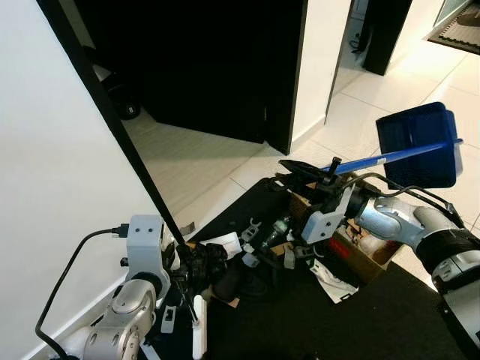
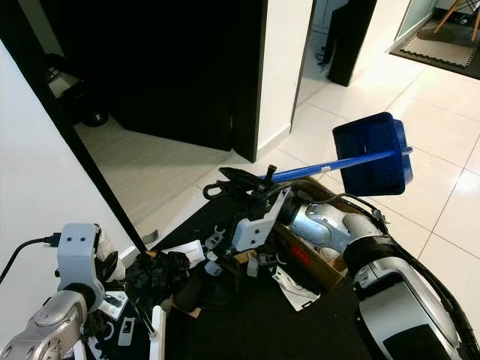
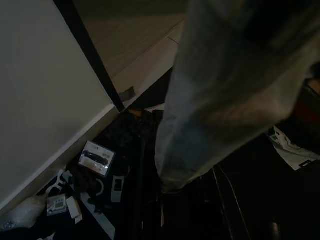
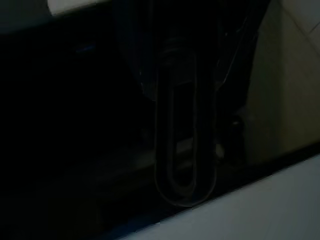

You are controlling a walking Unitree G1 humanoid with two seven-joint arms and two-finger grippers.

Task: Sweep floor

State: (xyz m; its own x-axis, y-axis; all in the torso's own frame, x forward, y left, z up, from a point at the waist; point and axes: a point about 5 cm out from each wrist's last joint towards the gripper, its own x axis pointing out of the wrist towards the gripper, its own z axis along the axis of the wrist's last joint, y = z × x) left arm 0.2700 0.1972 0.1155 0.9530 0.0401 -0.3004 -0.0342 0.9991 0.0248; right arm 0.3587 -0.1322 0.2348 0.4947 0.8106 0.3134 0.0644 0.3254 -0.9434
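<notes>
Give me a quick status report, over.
Right gripper shut on blue dustpan handle, pan raised. Left gripper low by wall. Clutter on black mat ahead.

Pale tiled floor [image 1: 360, 105] fills the upper right of the frame — a black mat [image 1: 352, 322] covers its lower part, strewn with an open cardboard box [image 1: 360, 251], white papers [image 1: 225, 244] and small clutter [image 3: 97, 157].

Glossy blue plastic dustpan [image 1: 418, 144]; glossy pale floor tiles [image 1: 360, 105]; matt black mat [image 1: 337, 322]

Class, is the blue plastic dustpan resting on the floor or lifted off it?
Lifted. The blue plastic dustpan hangs above the white tiled floor, its long blue handle held in the right gripper.
</notes>
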